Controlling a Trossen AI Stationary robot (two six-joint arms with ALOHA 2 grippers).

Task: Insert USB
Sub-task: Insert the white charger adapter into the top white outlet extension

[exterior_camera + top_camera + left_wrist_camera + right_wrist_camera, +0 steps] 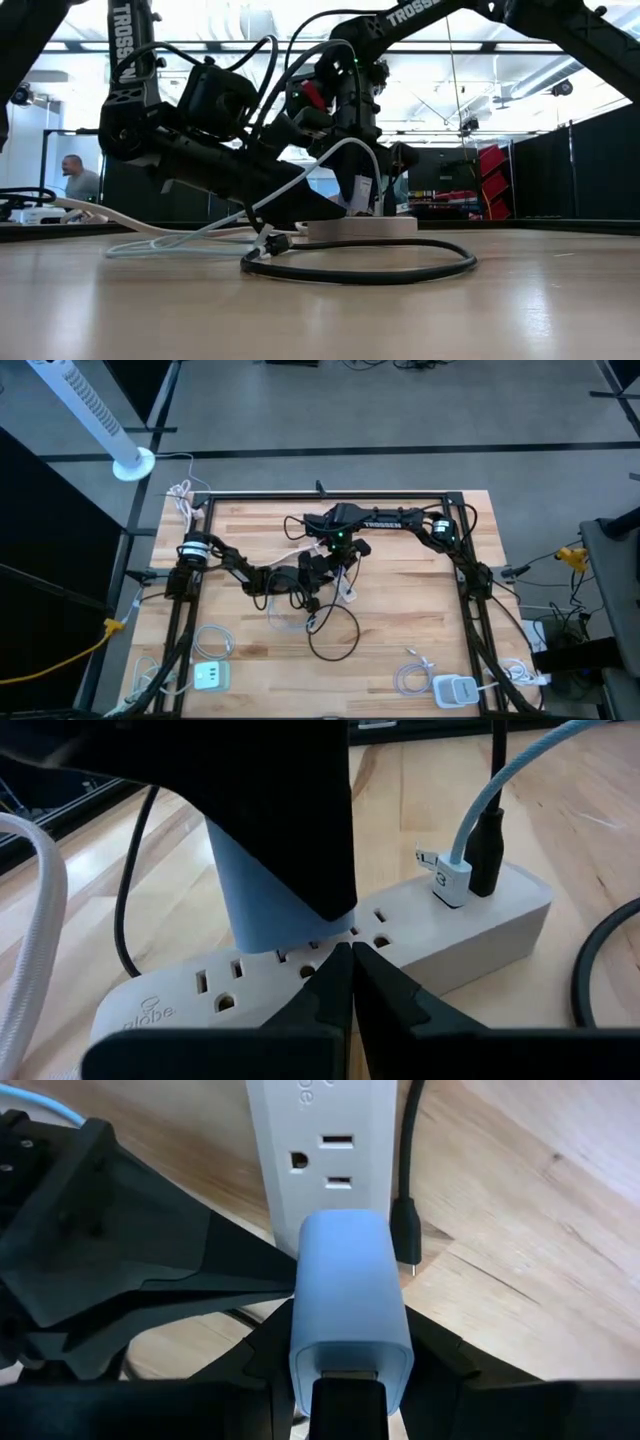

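A white power strip (460,930) lies flat at the table's middle (347,592). A white USB plug on a light blue cord (450,880) and a black plug (487,850) stick into its top near one end. My right gripper (345,1380) is shut on a light blue charger block (345,1300) whose lower end stands over the strip's outlets. My left gripper (350,960) is shut, its tips at the strip's top right beside the charger. A black cable's plug (405,1220) lies on the wood beside the strip. My left gripper's shut fingertips (335,975) lie on the strip's top face (385,925) between outlets, coming in low and slanting down from the table's left. My right gripper pinches the charger's two opposite sides (300,1330) between its fingers, from above and steeply downward. The charger stands tilted, its lower end (285,935) at the strip's outlet slots.
A black cable loops on the wood (335,635) toward the near edge from the strip. White chargers (210,676) (455,690) and coiled white cords (215,640) (410,678) lie near the front corners. A person (75,180) stands in the room behind.
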